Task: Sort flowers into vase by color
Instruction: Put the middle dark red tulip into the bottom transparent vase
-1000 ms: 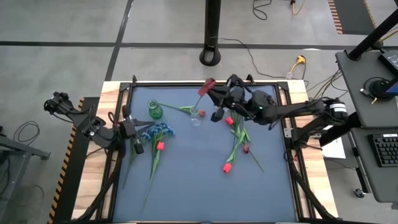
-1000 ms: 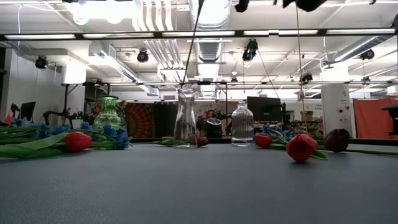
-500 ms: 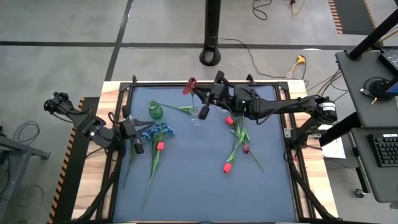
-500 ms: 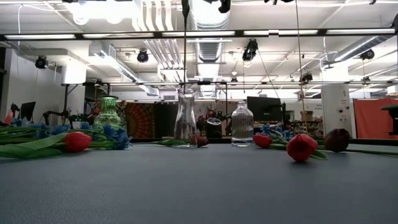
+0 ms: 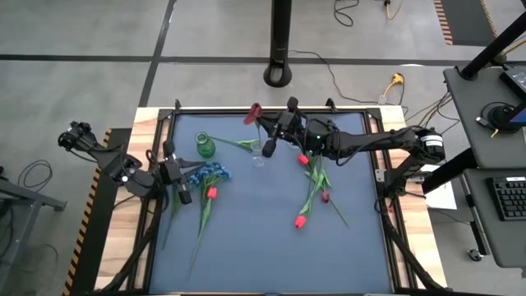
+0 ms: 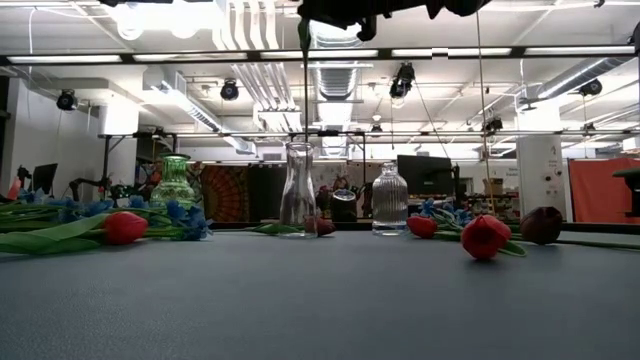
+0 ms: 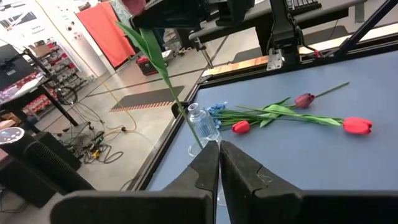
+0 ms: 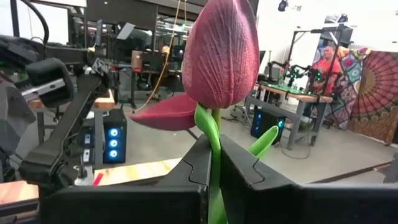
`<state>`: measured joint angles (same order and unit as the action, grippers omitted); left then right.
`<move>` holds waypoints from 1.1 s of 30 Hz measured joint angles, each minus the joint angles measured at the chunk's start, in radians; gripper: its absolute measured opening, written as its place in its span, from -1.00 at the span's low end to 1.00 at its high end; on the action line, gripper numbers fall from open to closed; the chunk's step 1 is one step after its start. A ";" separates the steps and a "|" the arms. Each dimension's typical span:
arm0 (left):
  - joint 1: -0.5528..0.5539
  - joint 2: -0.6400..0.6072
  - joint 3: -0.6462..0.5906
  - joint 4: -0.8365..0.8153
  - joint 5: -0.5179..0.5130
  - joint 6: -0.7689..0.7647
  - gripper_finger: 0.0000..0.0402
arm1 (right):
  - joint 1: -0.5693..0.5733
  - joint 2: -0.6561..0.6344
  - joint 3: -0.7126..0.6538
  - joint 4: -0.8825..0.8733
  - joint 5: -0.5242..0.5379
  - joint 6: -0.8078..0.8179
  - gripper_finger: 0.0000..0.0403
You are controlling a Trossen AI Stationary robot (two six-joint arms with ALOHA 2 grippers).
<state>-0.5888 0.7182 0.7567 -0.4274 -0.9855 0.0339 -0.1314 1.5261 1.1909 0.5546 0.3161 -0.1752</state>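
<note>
While the right gripper (image 5: 279,134) hangs over the clear vase (image 5: 259,156) near the table's far edge, pinched on the stem of a red tulip (image 5: 252,113), the high view shows most of the sorting undone. A green vase (image 5: 203,145) stands left of the clear one with a stem lying beside it; whether anything sits inside either vase I cannot tell. Blue flowers (image 5: 207,173) and a red one (image 5: 211,192) lie loose at the left, just beside the left gripper (image 5: 182,187), which waits closed on nothing at the table's left edge. More red flowers (image 5: 301,220) lie on the mat right of centre.

From table height, a thin stem (image 6: 303,95) drops from the dark gripper overhead toward the clear vase's (image 6: 298,187) mouth; its tip looks at or just above the rim. A second clear bottle (image 6: 389,198) stands to its right, and red blooms (image 6: 485,236) lie flat.

Across the left wrist view, the closed fingers (image 7: 211,168) hold nothing; the leafy stem (image 7: 163,68) hangs over a clear bottle (image 7: 202,124).

Close up in the right wrist view, the closed fingers (image 8: 194,163) clamp the tulip (image 8: 221,53) just below its bud.

Judging by this, one flower is mid-placement and the rest remain.
</note>
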 joint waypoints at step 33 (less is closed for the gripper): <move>0.000 0.006 0.000 0.000 0.000 -0.050 -1.00 | 0.000 -0.005 -0.022 -0.130 0.057 0.099 0.21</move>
<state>-0.5888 0.7242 0.7569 -0.4271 -0.9855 -0.0162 -0.1314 1.5211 1.1694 0.4244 0.3732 -0.0762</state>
